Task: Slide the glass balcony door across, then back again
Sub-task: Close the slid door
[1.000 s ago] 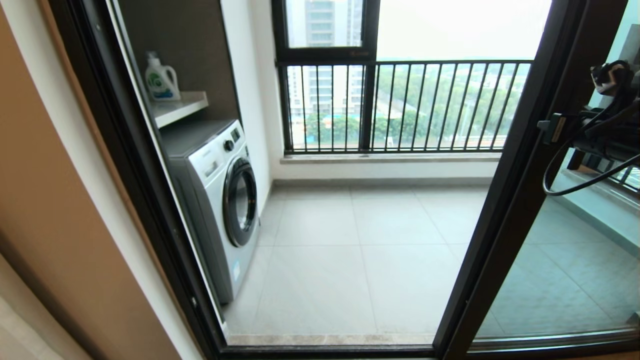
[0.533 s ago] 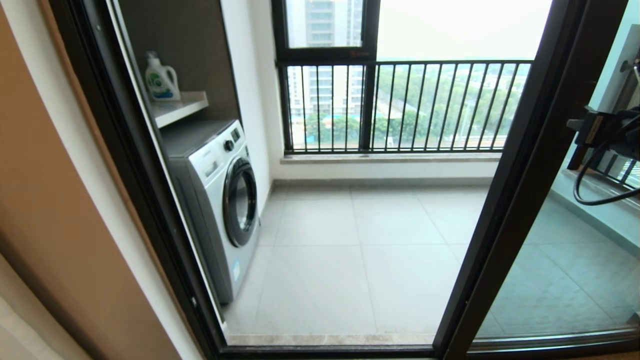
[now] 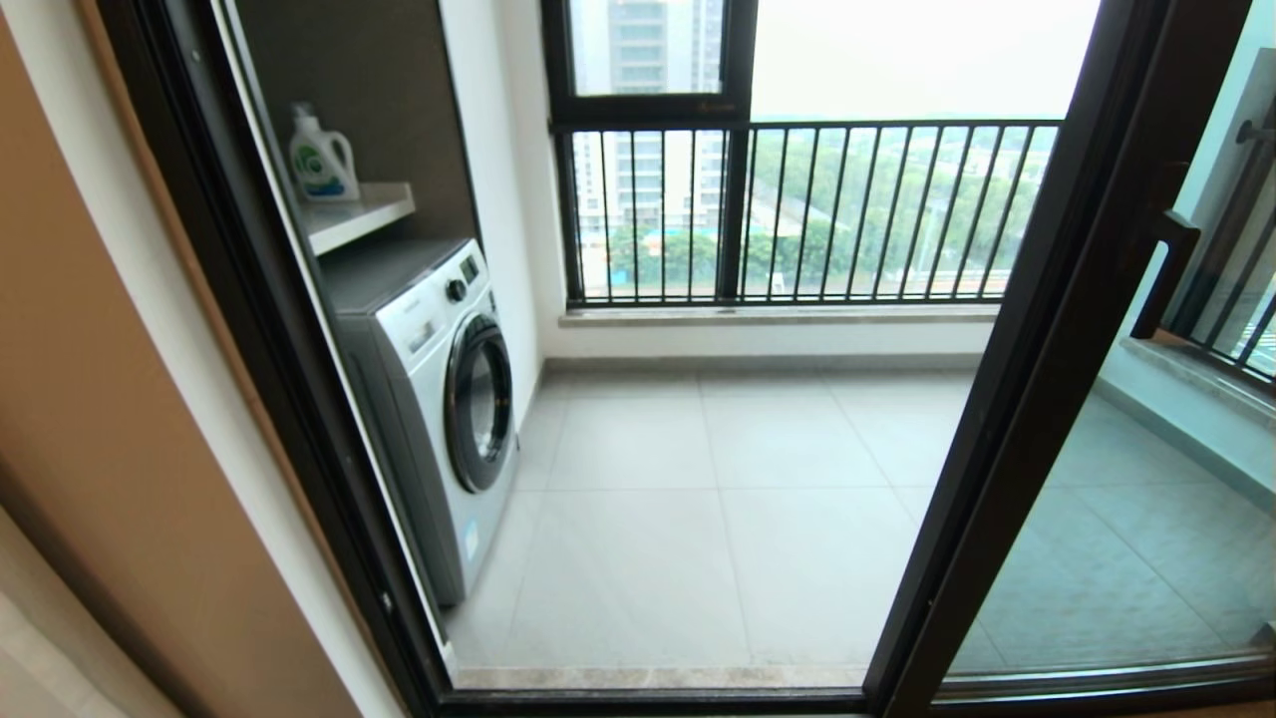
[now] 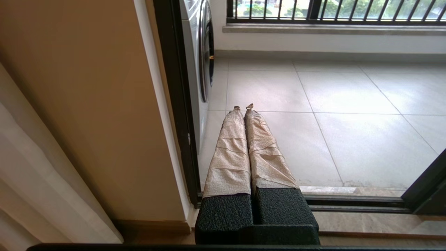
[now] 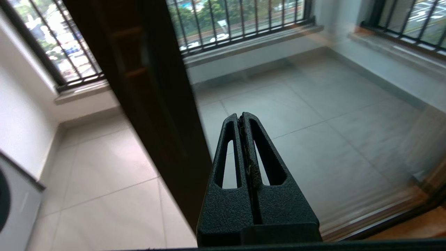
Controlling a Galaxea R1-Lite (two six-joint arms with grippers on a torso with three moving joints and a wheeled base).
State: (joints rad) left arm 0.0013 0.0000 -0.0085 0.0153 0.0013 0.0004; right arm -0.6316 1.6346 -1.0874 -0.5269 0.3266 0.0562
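Glass balcony door [image 3: 1097, 419] slid over to the right of the opening, its dark upright slanting from floor track to top edge, slim handle [image 3: 1164, 274] midway up, doorway to the tiled balcony floor [image 3: 718, 479] open. Right gripper [image 5: 243, 118] pressed fully together with nothing between the fingers, close in front of the door's glass beside the dark upright, touching neither. Left gripper [image 4: 243, 107] likewise closed and empty, paper-wrapped fingers [image 4: 230, 150] low by the left door frame [image 4: 176, 104], near the washing machine [image 3: 439, 399].

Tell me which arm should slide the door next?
Right, probably. The right gripper, shut, faces the glass balcony door beside its dark upright. The left gripper, also shut, points at the far side, near the washing machine.
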